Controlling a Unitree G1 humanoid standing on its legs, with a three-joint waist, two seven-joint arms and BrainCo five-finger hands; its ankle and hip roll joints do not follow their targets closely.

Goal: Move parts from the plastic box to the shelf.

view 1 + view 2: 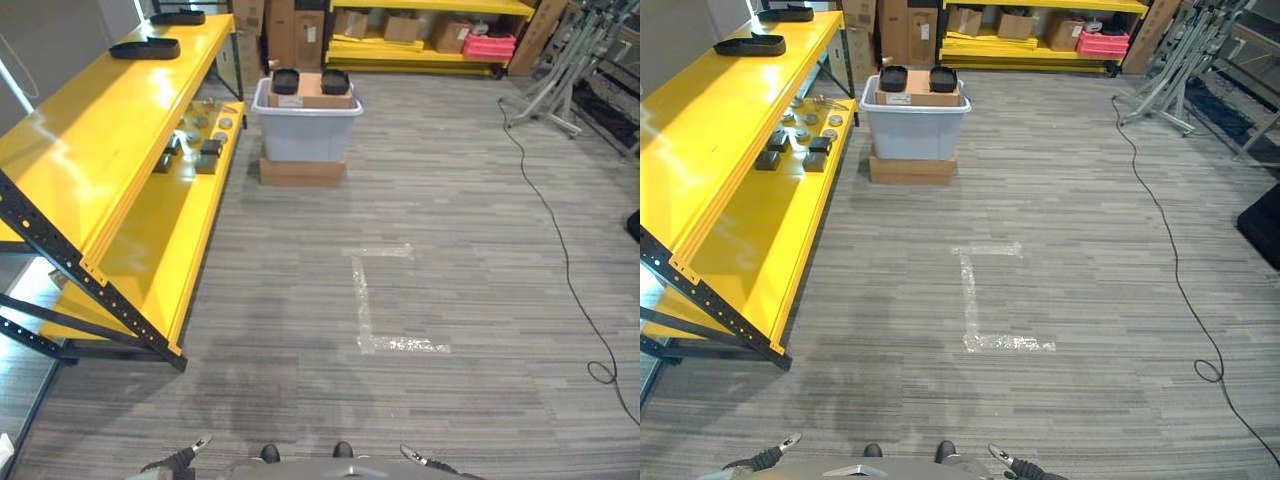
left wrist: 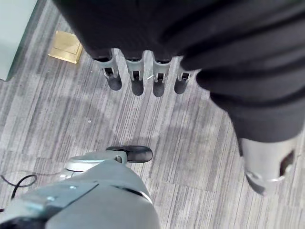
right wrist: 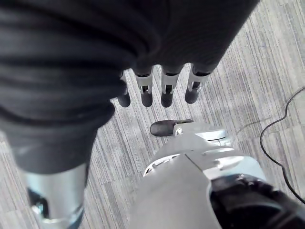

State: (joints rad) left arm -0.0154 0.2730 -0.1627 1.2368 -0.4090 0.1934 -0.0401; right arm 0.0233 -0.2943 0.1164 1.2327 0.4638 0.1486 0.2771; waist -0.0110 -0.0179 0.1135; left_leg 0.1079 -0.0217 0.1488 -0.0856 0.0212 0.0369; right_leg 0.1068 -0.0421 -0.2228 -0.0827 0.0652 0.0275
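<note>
With the left hand (image 2: pixel 143 76) and right hand (image 3: pixel 162 88) hung empty, fingers straight, the approach is judged pending: the far plastic box (image 1: pixel 305 128) must be reached beside the left yellow shelf (image 1: pixel 110 130).

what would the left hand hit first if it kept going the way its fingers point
Probably just the grey carpet floor. The left hand hangs with relaxed fingers pointing down, holding nothing, and nothing shows between the fingertips and the floor, though depth is unclear.

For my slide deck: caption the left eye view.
Grey plastic box on carpet beside the yellow shelf holding small parts.
</note>
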